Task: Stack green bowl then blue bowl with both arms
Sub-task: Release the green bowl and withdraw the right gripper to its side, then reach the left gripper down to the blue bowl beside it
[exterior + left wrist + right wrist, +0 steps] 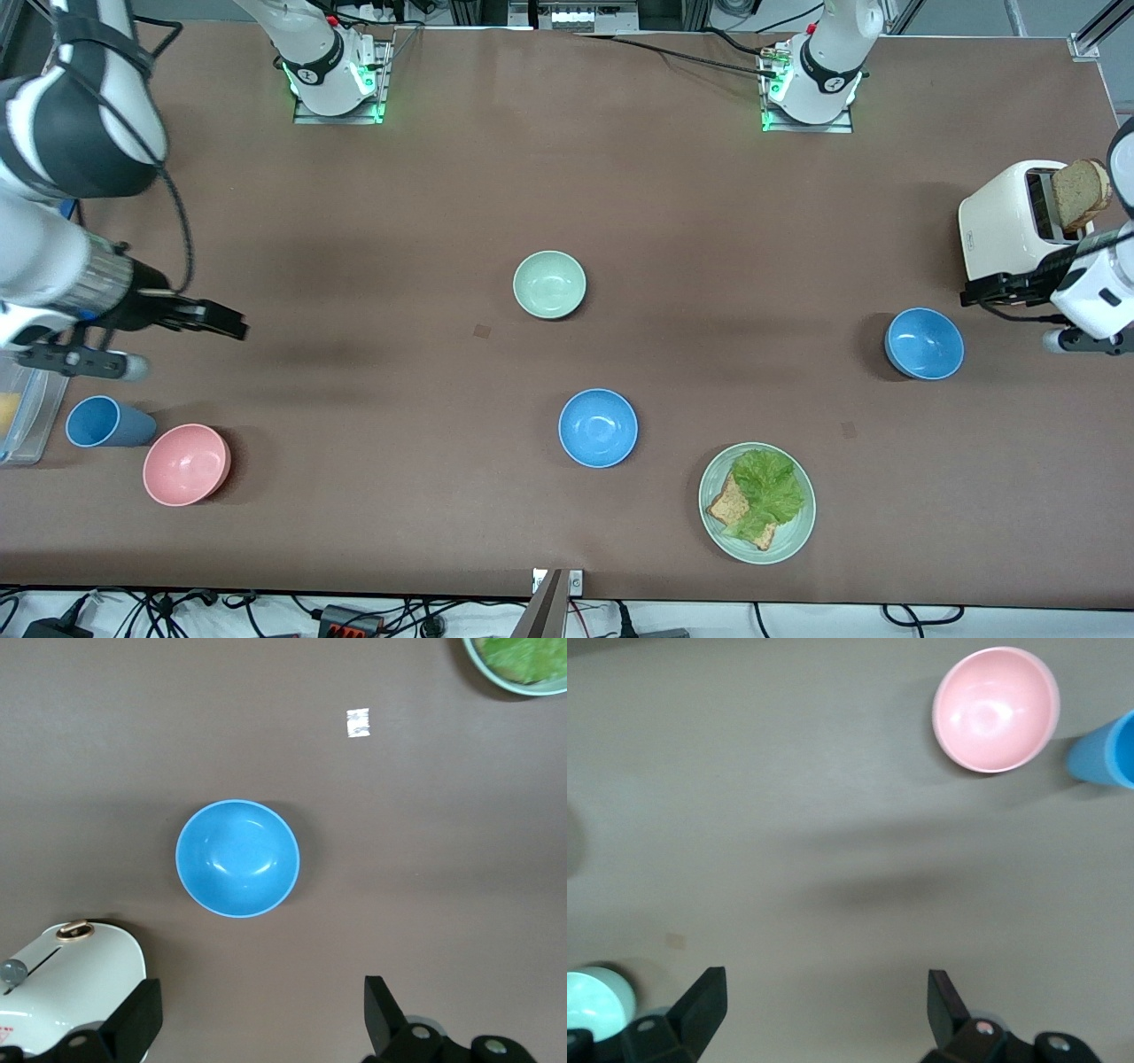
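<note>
Green bowl (549, 284) beside centre; both claws, left claw (257, 1014) and right claw (824, 1005), released, empty.

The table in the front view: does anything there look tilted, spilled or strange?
Only one thing: the bread slice sticks out of the white toaster at a tilt, at the left arm's end. The green bowl, both blue bowls and the pink bowl stand upright; nothing is spilled.

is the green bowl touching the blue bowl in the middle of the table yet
Apart. The front view shows bare table between the green bowl and the blue bowl, which sits nearer the front camera.
</note>
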{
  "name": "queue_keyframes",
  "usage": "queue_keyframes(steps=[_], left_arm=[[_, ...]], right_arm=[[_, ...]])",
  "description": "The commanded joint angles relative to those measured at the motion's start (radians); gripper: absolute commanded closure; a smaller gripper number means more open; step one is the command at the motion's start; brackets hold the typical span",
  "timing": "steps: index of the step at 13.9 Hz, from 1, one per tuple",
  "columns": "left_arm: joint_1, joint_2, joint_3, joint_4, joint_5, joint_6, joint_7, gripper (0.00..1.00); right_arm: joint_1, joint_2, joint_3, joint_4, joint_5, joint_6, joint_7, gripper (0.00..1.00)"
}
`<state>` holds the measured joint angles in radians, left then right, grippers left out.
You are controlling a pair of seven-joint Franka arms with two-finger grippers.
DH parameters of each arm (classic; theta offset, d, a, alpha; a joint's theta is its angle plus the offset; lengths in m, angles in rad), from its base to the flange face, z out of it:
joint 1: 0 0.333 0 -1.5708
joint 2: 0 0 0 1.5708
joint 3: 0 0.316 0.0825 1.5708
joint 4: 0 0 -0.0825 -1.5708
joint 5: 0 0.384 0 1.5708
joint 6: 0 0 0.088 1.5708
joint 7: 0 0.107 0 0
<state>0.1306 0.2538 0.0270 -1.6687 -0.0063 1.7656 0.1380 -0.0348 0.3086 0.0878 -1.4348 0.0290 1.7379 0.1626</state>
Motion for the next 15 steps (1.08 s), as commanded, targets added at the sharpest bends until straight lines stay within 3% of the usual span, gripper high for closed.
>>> queue_keyframes(steps=[1,6,9,15], left_arm=[[0.006,0.022,-0.004,0.029,0.023,0.009,0.025,0.00],[0.015,0.068,-0.004,0.029,0.020,0.054,0.075,0.00],[0.021,0.068,-0.006,0.030,0.020,0.052,0.086,0.00],[0.021,0.082,-0.006,0.030,0.022,0.060,0.107,0.00]], right_arm=[[0.004,-0.092,-0.048,-0.009,-0.011,-0.043,-0.106,0.00],[0.059,-0.111,-0.174,0.004,-0.029,-0.103,-0.181,0.00],[0.055,-0.170,-0.168,-0.015,-0.032,-0.116,-0.178,0.00],[0.058,-0.310,-0.165,-0.218,-0.034,-0.098,-0.175,0.00]])
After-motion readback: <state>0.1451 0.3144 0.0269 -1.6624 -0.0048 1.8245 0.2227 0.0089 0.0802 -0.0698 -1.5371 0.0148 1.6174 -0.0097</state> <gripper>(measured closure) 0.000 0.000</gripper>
